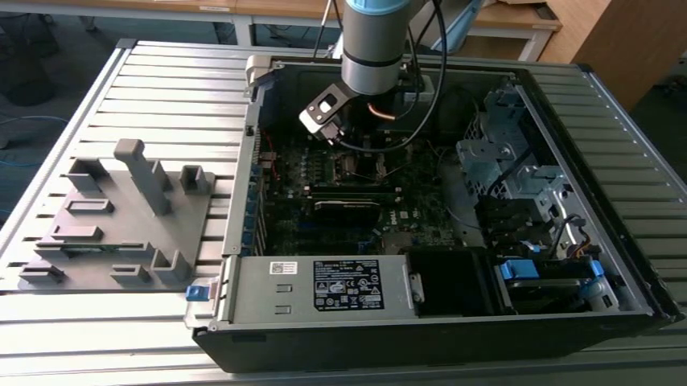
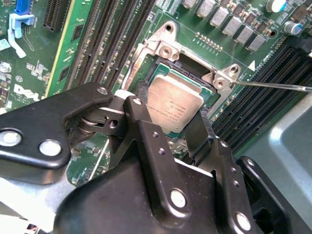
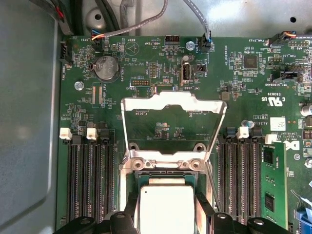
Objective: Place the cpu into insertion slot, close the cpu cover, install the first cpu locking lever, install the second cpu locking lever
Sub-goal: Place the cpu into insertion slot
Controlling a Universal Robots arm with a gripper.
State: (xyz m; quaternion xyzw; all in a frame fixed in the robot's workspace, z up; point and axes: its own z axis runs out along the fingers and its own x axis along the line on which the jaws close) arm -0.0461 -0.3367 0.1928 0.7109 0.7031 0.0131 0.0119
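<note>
The cpu (image 2: 176,103) (image 3: 167,212) is a silvery square chip lying over the dark insertion slot (image 2: 191,66) (image 3: 165,174) on the green motherboard. I cannot tell whether it is fully seated. My gripper (image 2: 173,105) (image 3: 167,207) is shut on the cpu, with black fingers (image 2: 141,97) against two opposite edges. The cpu cover (image 3: 173,100), a silvery frame with a cut-out centre, is swung open away from the slot on its hinge. A thin locking lever (image 2: 273,87) (image 3: 210,181) sticks out beside the slot. In the exterior view the arm reaches down into the open computer case, gripper (image 1: 359,149) over the board.
Long black memory slots (image 3: 87,180) (image 3: 241,178) flank the socket on both sides. The case walls (image 1: 257,88) ring the board, with a power supply (image 1: 322,285) in front and drive bays (image 1: 516,177) on the exterior view's right. A grey fixture (image 1: 118,217) sits outside on the exterior view's left.
</note>
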